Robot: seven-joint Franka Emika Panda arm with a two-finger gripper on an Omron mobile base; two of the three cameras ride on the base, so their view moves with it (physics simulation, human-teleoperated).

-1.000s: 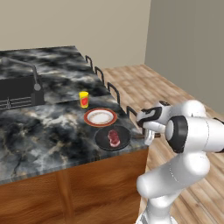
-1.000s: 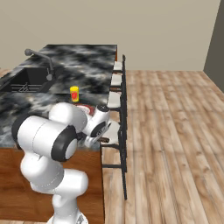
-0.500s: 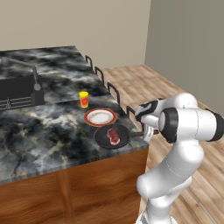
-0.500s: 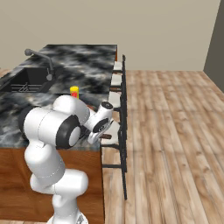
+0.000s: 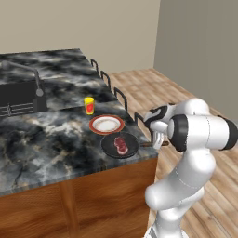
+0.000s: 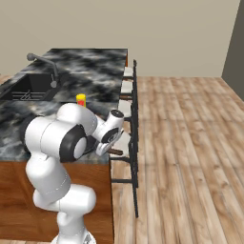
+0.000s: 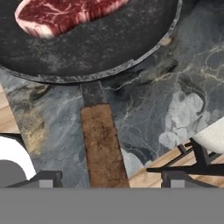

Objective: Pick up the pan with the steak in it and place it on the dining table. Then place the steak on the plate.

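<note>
The black pan (image 5: 111, 148) rests on the dining table (image 5: 46, 139) near its front right corner, with the red steak (image 5: 121, 142) lying in it. Just behind it sits the red-rimmed plate (image 5: 107, 124). My gripper (image 5: 158, 138) hovers at the table's edge over the pan's wooden handle (image 5: 149, 144). In the hand view the gripper (image 7: 109, 180) is open, its fingertips (image 7: 46, 179) standing wide apart on either side of the handle (image 7: 103, 144) without touching it. The pan (image 7: 109, 48) and the steak (image 7: 65, 13) lie at the top of that view.
A yellow cup (image 5: 89, 105) stands behind the plate. A dark sink (image 5: 18, 98) with a faucet (image 5: 35, 76) is set into the table's left. Black stools (image 5: 122, 96) line the table's right edge, one stool (image 7: 197, 157) close beside the gripper. Wooden floor lies to the right.
The jaws are open and do not hold the pan's handle. The pan, steak and plate have stayed where they were.
</note>
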